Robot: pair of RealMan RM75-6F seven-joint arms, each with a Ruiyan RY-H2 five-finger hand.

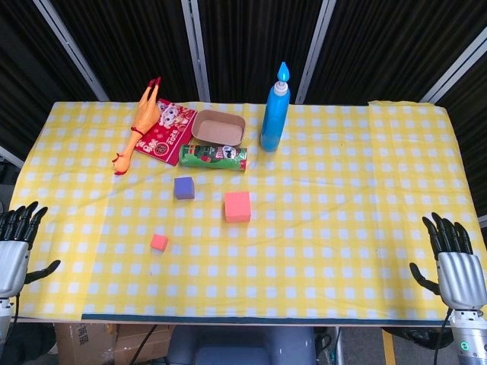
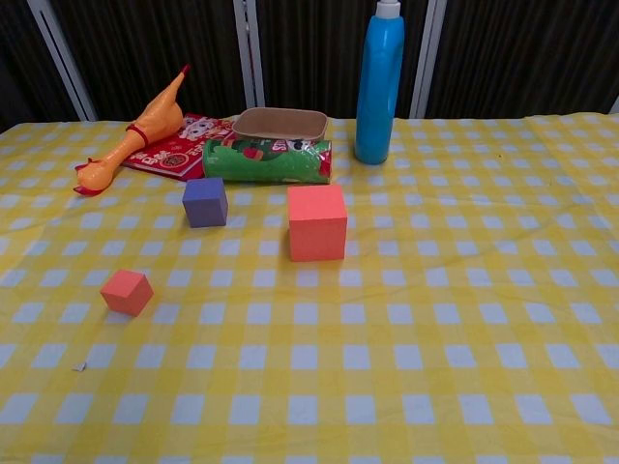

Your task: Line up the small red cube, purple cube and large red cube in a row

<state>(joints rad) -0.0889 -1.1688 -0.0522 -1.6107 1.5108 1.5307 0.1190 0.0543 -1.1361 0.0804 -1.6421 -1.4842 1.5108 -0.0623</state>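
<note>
- The left hand (image 1: 17,243) sits at the near left edge of the tabletop (image 1: 342,190), fingers pointing forward and spread, thumb out to the side, holding nothing.
- The right hand (image 1: 455,266) sits at the near right edge in the same pose: fingers pointing forward and apart, thumb out toward the middle, nothing in it.
- Both hands appear only in the head view and are well apart from the cubes.
- The small red cube (image 1: 158,242) lies on the checked yellow cloth, nearest of the three and furthest left, turned slightly against the check pattern.
- The purple cube (image 1: 183,188) stands farther back and a little to the right of it.
- The large red cube (image 1: 237,206) stands to the right of the purple cube and slightly nearer; the two are close but not touching.
- A tan tray (image 1: 218,126) rests at the far side, behind the cubes; the head view shows only its bare floor.
- A green can (image 1: 214,157) lies on its side just in front of the tray.
- A blue bottle (image 1: 275,112) stands upright to the right of the tray.
- A rubber chicken (image 1: 139,125) lies at the far left, partly over a red packet (image 1: 169,140).
</note>
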